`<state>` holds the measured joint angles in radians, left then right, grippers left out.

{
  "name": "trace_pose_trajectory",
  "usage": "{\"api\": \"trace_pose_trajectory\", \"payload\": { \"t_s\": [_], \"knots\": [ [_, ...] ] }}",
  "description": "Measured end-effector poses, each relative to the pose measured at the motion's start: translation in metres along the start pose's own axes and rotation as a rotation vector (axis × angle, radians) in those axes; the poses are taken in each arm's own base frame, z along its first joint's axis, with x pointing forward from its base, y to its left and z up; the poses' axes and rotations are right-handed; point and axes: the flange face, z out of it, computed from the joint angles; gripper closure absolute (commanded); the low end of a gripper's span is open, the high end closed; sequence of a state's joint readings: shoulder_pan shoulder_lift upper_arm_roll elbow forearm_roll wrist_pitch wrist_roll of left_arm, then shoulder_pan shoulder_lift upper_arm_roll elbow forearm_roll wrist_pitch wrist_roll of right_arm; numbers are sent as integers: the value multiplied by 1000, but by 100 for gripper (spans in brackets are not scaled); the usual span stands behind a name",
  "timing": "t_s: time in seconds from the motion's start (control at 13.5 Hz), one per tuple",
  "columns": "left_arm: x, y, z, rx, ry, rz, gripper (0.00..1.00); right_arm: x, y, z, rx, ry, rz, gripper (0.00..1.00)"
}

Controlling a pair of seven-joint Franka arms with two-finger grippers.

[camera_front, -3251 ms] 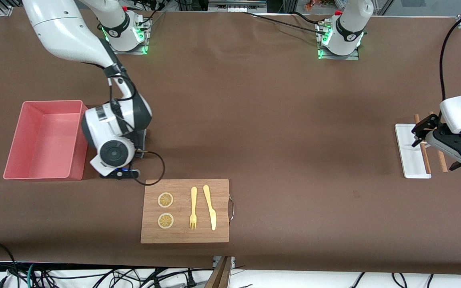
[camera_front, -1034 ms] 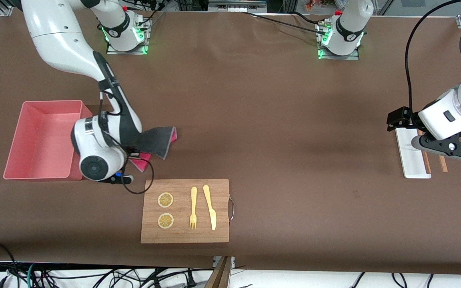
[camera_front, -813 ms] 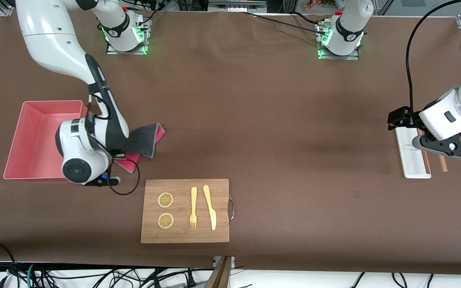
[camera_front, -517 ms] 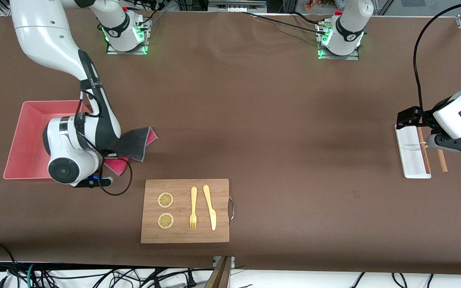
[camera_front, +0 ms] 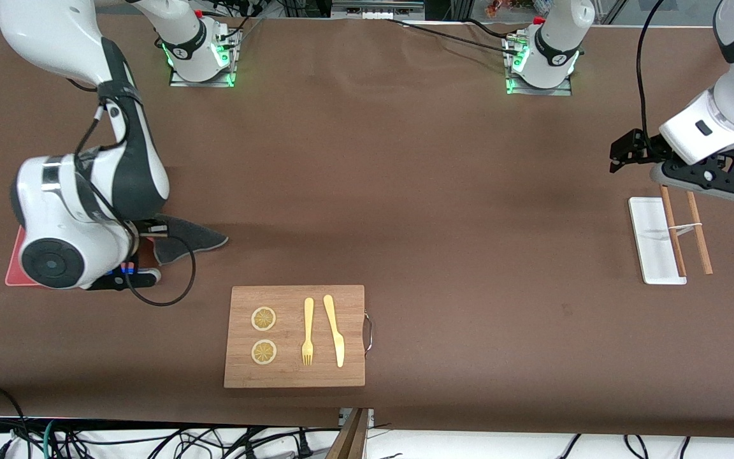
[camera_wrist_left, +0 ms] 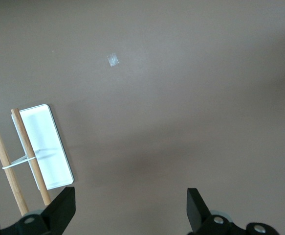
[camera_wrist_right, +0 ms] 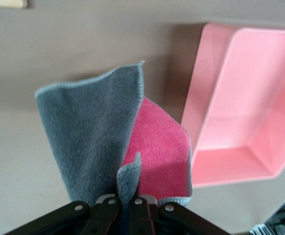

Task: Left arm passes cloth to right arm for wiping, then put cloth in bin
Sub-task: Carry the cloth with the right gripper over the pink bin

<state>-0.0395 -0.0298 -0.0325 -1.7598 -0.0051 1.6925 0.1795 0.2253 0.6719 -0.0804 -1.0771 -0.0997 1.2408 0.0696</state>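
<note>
Front view, right arm: the right gripper hangs above the edge of the pink bin, most of which is hidden under the arm's wrist; only a corner nearest the camera shows.
Front view, cloth: the cloth trails from that gripper, grey face up, its free corner reaching out over the brown counter toward the wooden cutting board.
Front view, board: two lemon slices, a yellow fork and a yellow knife lie on it, apart from the cloth.
Front view, left arm: the left gripper waits in the air at its own end of the counter, near the white tray with its pair of wooden chopsticks.
Left wrist view: jaws spread wide and bare over plain counter; tray and chopsticks lie beside them below. Likely parked clear, its hand-over done.
Right wrist view: jaws clenched on a bunched fold of the cloth, grey face and pinkish-red face both hanging free; the bin sits just beside, empty.
Judgement: the pinch at one fold lets the cloth drape, so it should drop cleanly once fully over the bin.
</note>
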Motion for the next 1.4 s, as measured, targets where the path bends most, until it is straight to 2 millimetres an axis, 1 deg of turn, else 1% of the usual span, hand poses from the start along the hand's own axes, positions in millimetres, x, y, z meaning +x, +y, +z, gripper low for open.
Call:
{"api": "trace_pose_trajectory", "payload": {
  "t_s": [0.07,0.15,0.22,0.3,0.37,0.44,0.52,0.59,0.66,0.74,0.89,1.03,1.4],
  "knots": [
    [-2,1,-6,0,-1,-4,0,-11,11,-14,3,-8,-21,100],
    [-2,2,-9,1,3,-20,0,-21,26,-24,6,-16,-36,100],
    [-1,3,-10,5,5,-49,0,-31,51,-33,10,-24,-55,100],
    [1,6,-10,11,5,-80,0,-40,83,-38,15,-24,-82,100],
    [2,10,-10,16,5,-99,0,-48,118,-39,22,-22,-112,100],
    [4,13,-10,19,6,-108,0,-57,156,-38,29,-21,-138,100],
    [4,14,-10,20,6,-113,0,-64,187,-35,34,-24,-159,100],
    [5,14,-10,20,5,-119,0,-71,211,-32,37,-28,-175,100],
    [6,13,-9,20,4,-123,0,-76,227,-30,36,-31,-189,100],
    [6,13,-8,20,2,-125,0,-78,237,-28,33,-30,-206,100],
    [5,13,-8,20,-3,-126,0,-73,248,-20,23,-21,-241,100],
    [5,12,-8,20,-4,-130,0,-61,252,-2,23,-29,-256,100],
    [3,9,-7,18,-22,-138,0,-33,253,48,30,-64,-272,100]
  ]
}}
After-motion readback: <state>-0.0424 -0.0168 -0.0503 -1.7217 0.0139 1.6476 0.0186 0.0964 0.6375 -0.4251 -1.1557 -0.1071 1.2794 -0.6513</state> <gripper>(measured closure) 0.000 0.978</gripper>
